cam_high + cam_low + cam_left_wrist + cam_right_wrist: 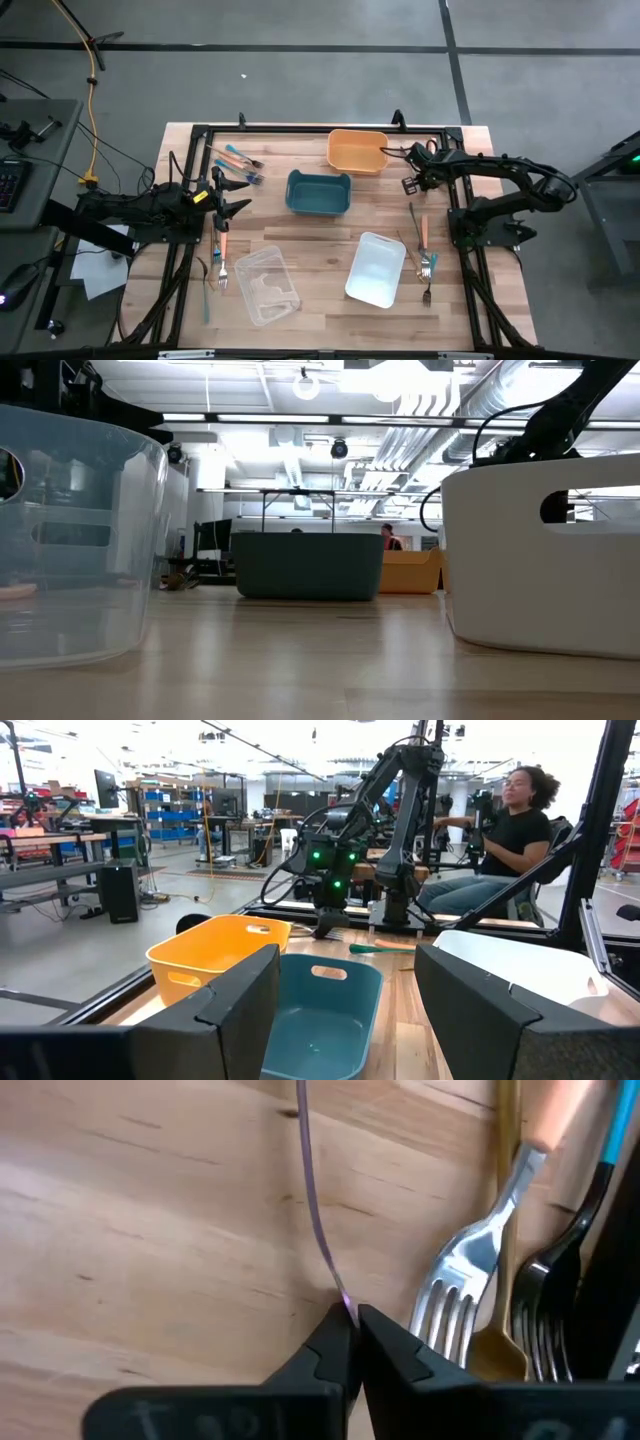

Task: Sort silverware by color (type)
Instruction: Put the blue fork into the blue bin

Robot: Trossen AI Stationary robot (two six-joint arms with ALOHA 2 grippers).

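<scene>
right gripper [352, 1320] jaws shut on thin utensil [318, 1220] beside fork [470, 1285]; left gripper [345, 1010] jaws wide, empty.

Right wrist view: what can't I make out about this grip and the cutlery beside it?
- The thin strip in the shut right gripper: seen edge-on, far end cut off by the frame; type unclear.
- The gold piece: head partly hidden behind the salmon-handled fork.
- High view: the grip is too small to read.

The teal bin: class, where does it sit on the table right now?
In the high view the teal bin sits near the table's middle, toward the far edge, just left of and below the orange bin and above the white bin.
</scene>
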